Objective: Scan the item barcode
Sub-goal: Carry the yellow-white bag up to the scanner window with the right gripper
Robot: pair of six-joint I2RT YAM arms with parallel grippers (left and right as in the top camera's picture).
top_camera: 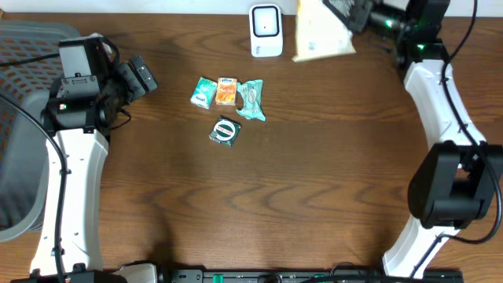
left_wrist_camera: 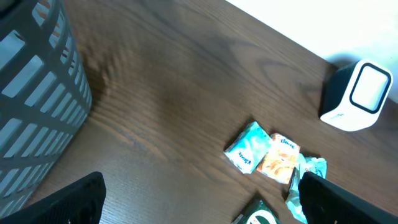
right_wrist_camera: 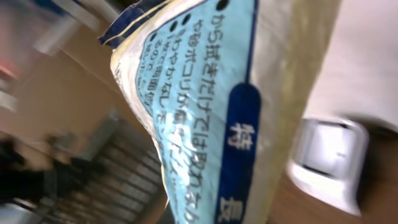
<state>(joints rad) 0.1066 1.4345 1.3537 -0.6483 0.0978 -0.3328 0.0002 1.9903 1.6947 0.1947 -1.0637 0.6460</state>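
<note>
My right fingers (top_camera: pixel 351 13) are clamped on the pack (top_camera: pixel 318 33), held just right of the scanner (top_camera: pixel 266 30). My left fingers (top_camera: pixel 141 76) stand wide, empty. Presenting step: next, I judge, turn its barcode toward the scanner's window.

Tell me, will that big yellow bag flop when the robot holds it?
Probably a bit floppy: the yellow bag looks flat and soft, pinched at one edge by the right gripper. Likely light, since one pinch holds it. It looks glossy, so it might slip.
</note>
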